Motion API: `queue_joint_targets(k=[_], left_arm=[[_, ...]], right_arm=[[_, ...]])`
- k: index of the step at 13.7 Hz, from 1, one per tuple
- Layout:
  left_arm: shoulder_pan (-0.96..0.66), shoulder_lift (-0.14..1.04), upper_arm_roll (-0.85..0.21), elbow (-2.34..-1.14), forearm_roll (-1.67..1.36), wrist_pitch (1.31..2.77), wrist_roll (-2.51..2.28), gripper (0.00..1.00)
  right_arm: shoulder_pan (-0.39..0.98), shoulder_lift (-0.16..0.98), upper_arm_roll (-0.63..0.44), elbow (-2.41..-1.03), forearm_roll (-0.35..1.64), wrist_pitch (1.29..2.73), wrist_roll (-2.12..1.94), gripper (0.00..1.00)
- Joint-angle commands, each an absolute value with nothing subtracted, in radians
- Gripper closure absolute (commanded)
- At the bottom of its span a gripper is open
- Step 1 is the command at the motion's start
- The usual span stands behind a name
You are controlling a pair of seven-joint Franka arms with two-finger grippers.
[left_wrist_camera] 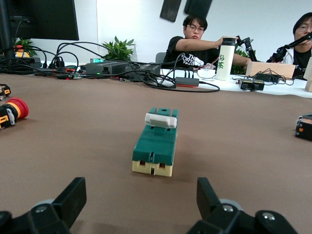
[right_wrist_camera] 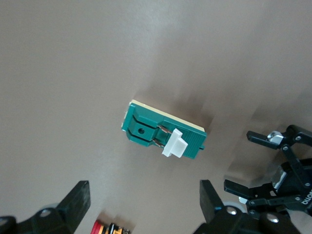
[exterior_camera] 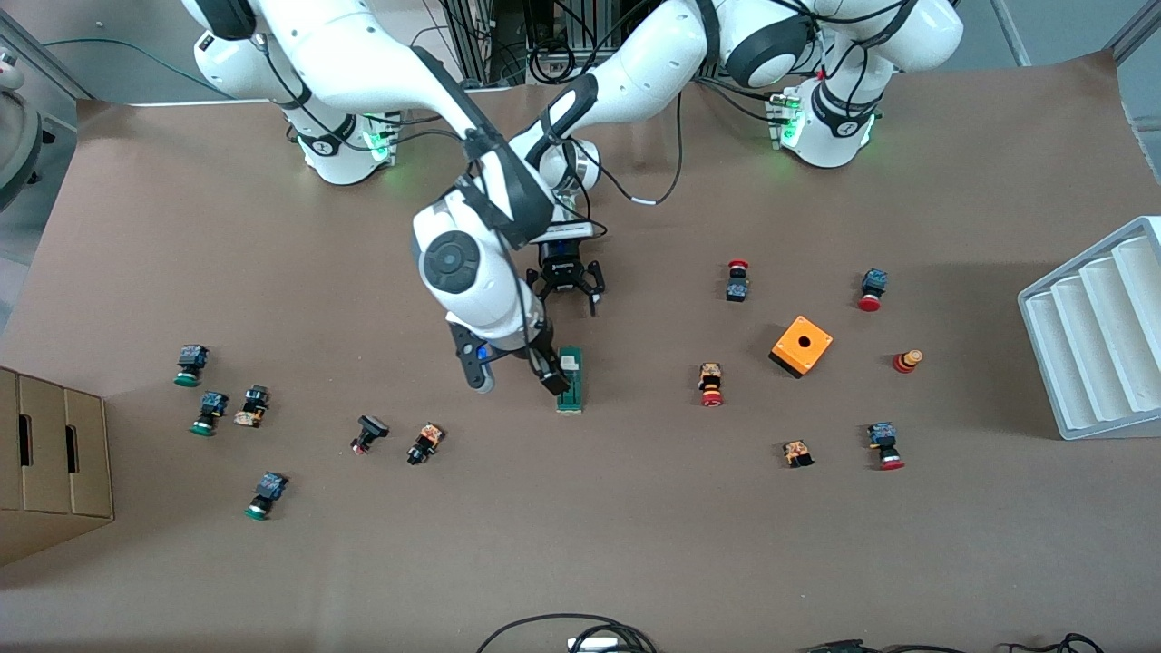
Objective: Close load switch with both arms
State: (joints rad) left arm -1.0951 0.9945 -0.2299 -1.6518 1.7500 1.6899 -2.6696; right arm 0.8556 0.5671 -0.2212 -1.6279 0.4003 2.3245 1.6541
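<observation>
Front view, load switch [exterior_camera: 570, 381] unlabelled, right gripper [exterior_camera: 514, 374] above, left gripper [exterior_camera: 568, 288] nearby

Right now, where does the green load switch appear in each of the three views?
Front view: load switch mid-table, under the right end effector.
Left wrist view: centre, lying on the table with both open fingers flanking it.
Right wrist view: centre, tilted.
Shared landmark: its white handle.

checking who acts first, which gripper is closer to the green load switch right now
Left. The right gripper hangs open well above the load switch. The left gripper is open too, low over the table toward the bases, just short of it.
</observation>
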Motion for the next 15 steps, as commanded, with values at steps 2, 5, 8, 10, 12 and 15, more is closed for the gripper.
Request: queue_joint_targets(k=[2,5,8,10,12,15], left_arm=[[-1.095,1.02,-0.224,-1.611,1.772,1.675,-2.674,0.0],[-1.086,1.034,-0.219,-1.599,1.795,1.678,-2.675,0.0],[-1.071,1.042,-0.219,-1.592,1.807,1.681,-2.675,0.0],[-1.057,1.054,-0.219,-1.591,1.836,1.681,-2.675,0.0],[-1.052,1.054,-0.219,-1.591,1.842,1.684,-2.674,0.0],[-1.039,1.057,-0.218,-1.582,1.842,1.686,-2.666,0.0]], right_arm=[[0.885,0.632,-0.238,-1.598,0.43,2.393,1.684,0.01],[0.906,0.658,-0.241,-1.606,0.431,2.44,1.696,0.05],[0.908,0.664,-0.241,-1.608,0.431,2.445,1.698,0.12],[0.91,0.666,-0.241,-1.611,0.431,2.45,1.698,0.13],[0.91,0.67,-0.241,-1.612,0.433,2.459,1.704,0.13],[0.914,0.676,-0.241,-1.612,0.431,2.467,1.727,0.13]])
